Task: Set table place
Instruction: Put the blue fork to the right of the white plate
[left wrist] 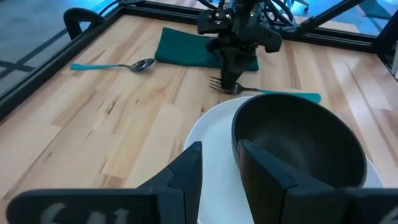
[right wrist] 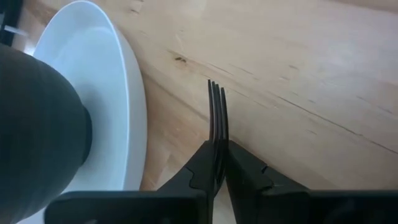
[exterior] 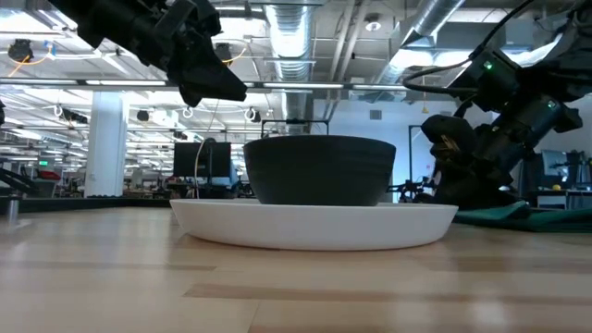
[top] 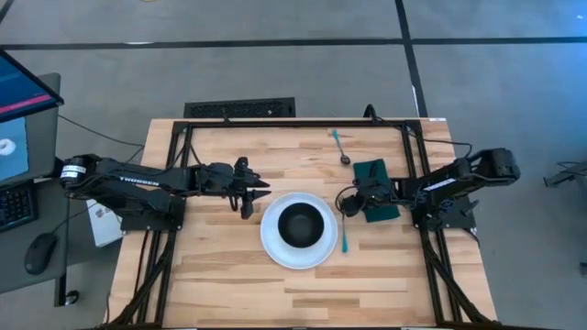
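Observation:
A black bowl (top: 300, 225) stands in the middle of the round white plate (top: 275, 252) on the wooden table. A blue-handled fork (top: 345, 236) lies along the plate's right rim. The dark green napkin (top: 371, 171) lies flat to the right of it, and the spoon (top: 342, 147) lies farther back. My right gripper (top: 349, 203) is down at the fork's tine end and slightly open. My left gripper (top: 252, 194) hovers open above the plate's left rim and touches nothing. In the left wrist view its fingers stand over the rim beside the bowl (left wrist: 298, 140). My right gripper (right wrist: 217, 152) has the fork between its two fingers at the neck just behind the tines (right wrist: 216, 134). The fingers come from above, pointing down, and lie across the fork. The blue handle (left wrist: 292, 95) lies on the table beside the plate.
A black metal frame (top: 293, 122) runs along the table's edges. Bare wood shows on the near side of the plate and at the far left. Off the table on the left stand a monitor, keyboard and mouse.

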